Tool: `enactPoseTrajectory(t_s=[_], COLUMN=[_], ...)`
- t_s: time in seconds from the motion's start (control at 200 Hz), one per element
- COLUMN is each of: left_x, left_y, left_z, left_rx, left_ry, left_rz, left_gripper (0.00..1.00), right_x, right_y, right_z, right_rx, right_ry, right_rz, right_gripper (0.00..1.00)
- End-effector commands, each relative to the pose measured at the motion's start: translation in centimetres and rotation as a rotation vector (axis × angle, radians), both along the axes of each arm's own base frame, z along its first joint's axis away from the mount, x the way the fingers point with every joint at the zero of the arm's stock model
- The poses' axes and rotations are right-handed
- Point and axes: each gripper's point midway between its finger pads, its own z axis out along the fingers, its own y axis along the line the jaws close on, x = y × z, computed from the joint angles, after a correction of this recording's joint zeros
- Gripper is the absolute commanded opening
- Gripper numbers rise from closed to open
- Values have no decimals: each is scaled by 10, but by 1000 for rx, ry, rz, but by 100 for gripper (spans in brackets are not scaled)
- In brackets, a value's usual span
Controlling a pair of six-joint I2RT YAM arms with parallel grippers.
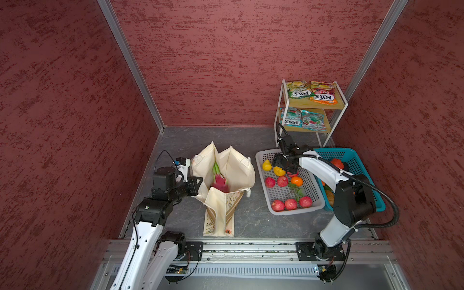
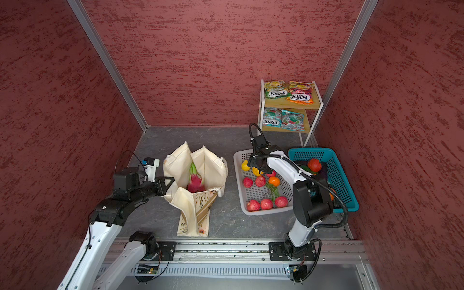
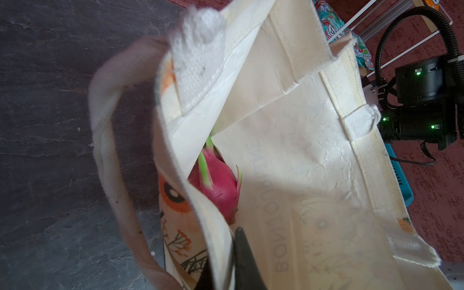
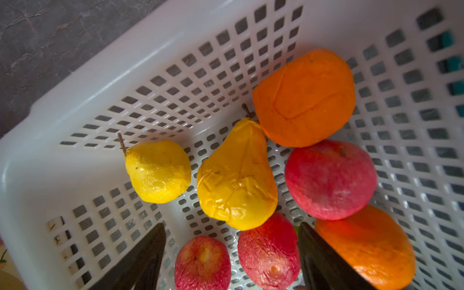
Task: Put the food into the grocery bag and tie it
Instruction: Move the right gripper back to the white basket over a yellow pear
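The grocery bag (image 1: pixel 236 165) lies on the dark stone-look desk (image 1: pixel 251 140) with its mouth spread wide. It is cream canvas printed with orange flowers and thin stems. A tan band (image 2: pixel 206 213) carries lettering that is only partly legible, and a white woven handle (image 3: pixel 198 70) is stitched to the rim. Deep inside the bag rests a pink dragon fruit (image 1: pixel 219 182) with green-tipped scales.

The left pincer (image 3: pixel 226 263) is clamped tight on the bag's rim, with the cloth edge pinched between its dark fingers.

To the right of the bag in both top views stands a grey basket (image 1: pixel 261 160) of fruit, and a teal basket (image 1: pixel 364 170) sits just beyond it. The right pincer (image 4: pixel 232 241) hangs low in the grey basket with its fingers spread wide and gripping nothing. A red apple (image 4: pixel 268 251) lies between them and a wrinkled yellow pear (image 4: pixel 236 180) just ahead.

Behind the baskets, farther from the bag, a shelf rack (image 1: pixel 345 100) holds a green FOX'S packet (image 1: pixel 298 90) and an orange FOX'S packet (image 1: pixel 322 94).
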Motion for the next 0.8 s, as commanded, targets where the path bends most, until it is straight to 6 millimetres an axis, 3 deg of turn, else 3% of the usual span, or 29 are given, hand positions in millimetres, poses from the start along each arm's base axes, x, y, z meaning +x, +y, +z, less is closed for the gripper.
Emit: enactPoseTrajectory(t_s=[0.0, 0.792], left_x=[-1, -2], left_y=[1, 0], left_z=[-4, 0], left_rx=[-5, -9], left_ry=[2, -11], left_rz=[0, -6], left_gripper=[11, 11], right_x=[15, 26], right_y=[3, 1], right_z=[6, -35], right_rx=[43, 69], right_ry=[-37, 34], right_rz=[-27, -94], right_gripper=[83, 84])
